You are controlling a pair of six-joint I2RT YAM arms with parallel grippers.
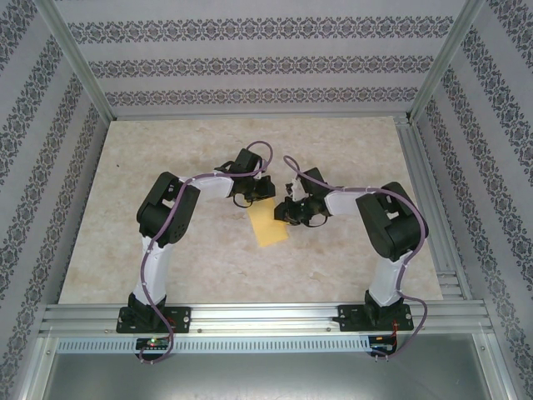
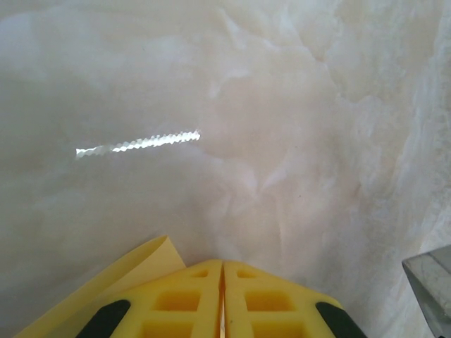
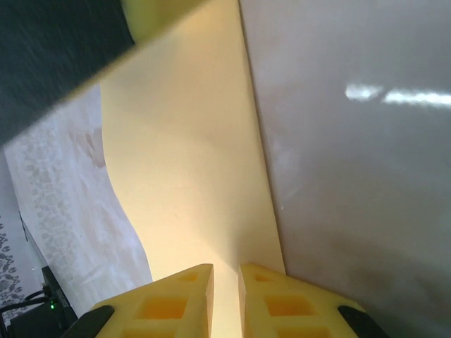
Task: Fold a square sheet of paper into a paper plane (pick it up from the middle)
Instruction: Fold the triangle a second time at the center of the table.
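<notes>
Holding the square sheet of paper (image 3: 190, 162) stretched between right gripper (image 3: 225, 273) and left gripper (image 2: 223, 267). Pinched in the right's narrowly parted fingers, running ahead and up-left from them. Clamped by the left's fully closed fingers, curling out just beside the left one.

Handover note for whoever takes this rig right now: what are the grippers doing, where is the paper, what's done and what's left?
Left gripper: fingers shut, apparently pinching an edge of the paper.
Right gripper: shut on another edge, with the sheet running up between its fingers.
Paper: held between both grippers over the middle of the table, bowed rather than flat.
Done: the sheet is picked up. No plane shape shows, and any folds can't be judged.
Left: creasing it into a plane.
</notes>
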